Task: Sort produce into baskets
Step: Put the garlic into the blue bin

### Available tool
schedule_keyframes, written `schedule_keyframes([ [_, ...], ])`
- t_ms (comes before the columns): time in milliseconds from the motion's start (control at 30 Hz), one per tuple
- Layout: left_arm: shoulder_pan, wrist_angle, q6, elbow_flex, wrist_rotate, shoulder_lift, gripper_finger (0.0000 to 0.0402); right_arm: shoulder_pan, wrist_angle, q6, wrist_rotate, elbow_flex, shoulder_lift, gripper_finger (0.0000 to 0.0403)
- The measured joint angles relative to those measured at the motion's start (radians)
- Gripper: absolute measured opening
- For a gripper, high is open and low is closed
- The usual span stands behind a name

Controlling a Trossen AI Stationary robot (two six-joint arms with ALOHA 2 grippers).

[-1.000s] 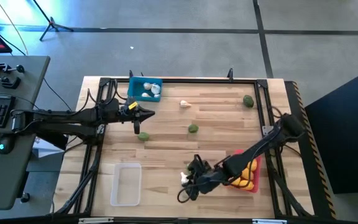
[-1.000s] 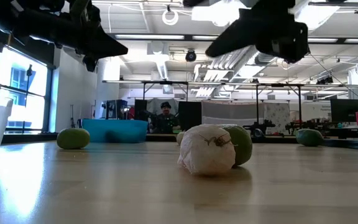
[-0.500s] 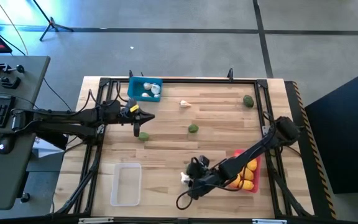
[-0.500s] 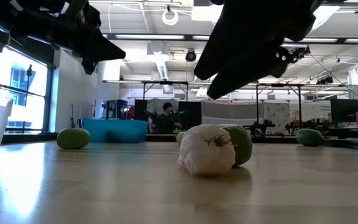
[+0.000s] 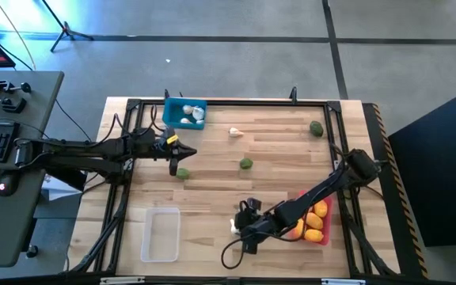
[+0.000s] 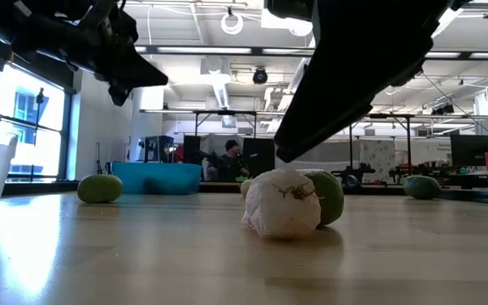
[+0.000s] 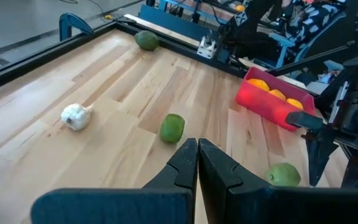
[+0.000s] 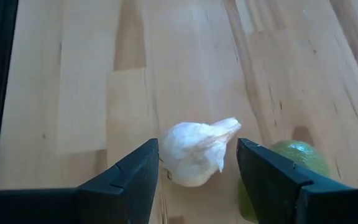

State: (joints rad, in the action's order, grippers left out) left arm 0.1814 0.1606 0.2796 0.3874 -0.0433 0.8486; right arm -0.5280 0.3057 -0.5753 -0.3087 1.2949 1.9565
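Overhead, at the left of the bench (image 5: 212, 190) lies the clear basket (image 5: 160, 234), near the front edge. Behind it the left claw (image 5: 182, 150) hangs above the wood with its fingers pressed together, a green fruit (image 5: 183, 172) just beside it toward the front. At the back edge stands the blue basket (image 5: 184, 112), with whitish bulbs in it. Farther right, a garlic bulb (image 5: 234, 132) lies alone on the boards, and another green fruit (image 5: 246, 164) sits near the middle. Toward the front, the right claw (image 8: 196, 160) stands spread over a second garlic bulb (image 8: 196, 152), one finger on either side of it; whether the fingers touch it cannot be told. A green fruit (image 8: 291, 163) lies close beside that bulb. To the right, the red basket (image 5: 323, 236) holds several yellow-orange fruits (image 5: 315, 222), with the right arm reaching across it. One more green fruit (image 5: 316, 128) rests near the back right corner.
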Motion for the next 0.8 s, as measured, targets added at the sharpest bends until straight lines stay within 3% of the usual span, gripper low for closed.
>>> schedule_keyframes([
  [533, 0.0, -0.053, -0.002, 0.0, 0.0, 0.0, 0.0, 0.005, -0.072, 0.06, 0.005, 0.0, 0.091, 0.0204],
  [800, 0.0, -0.071, -0.002, 0.0, -0.029, -0.012, 0.0, 0.005, -0.111, 0.004, 0.014, 0.0, 0.1, 0.0153],
])
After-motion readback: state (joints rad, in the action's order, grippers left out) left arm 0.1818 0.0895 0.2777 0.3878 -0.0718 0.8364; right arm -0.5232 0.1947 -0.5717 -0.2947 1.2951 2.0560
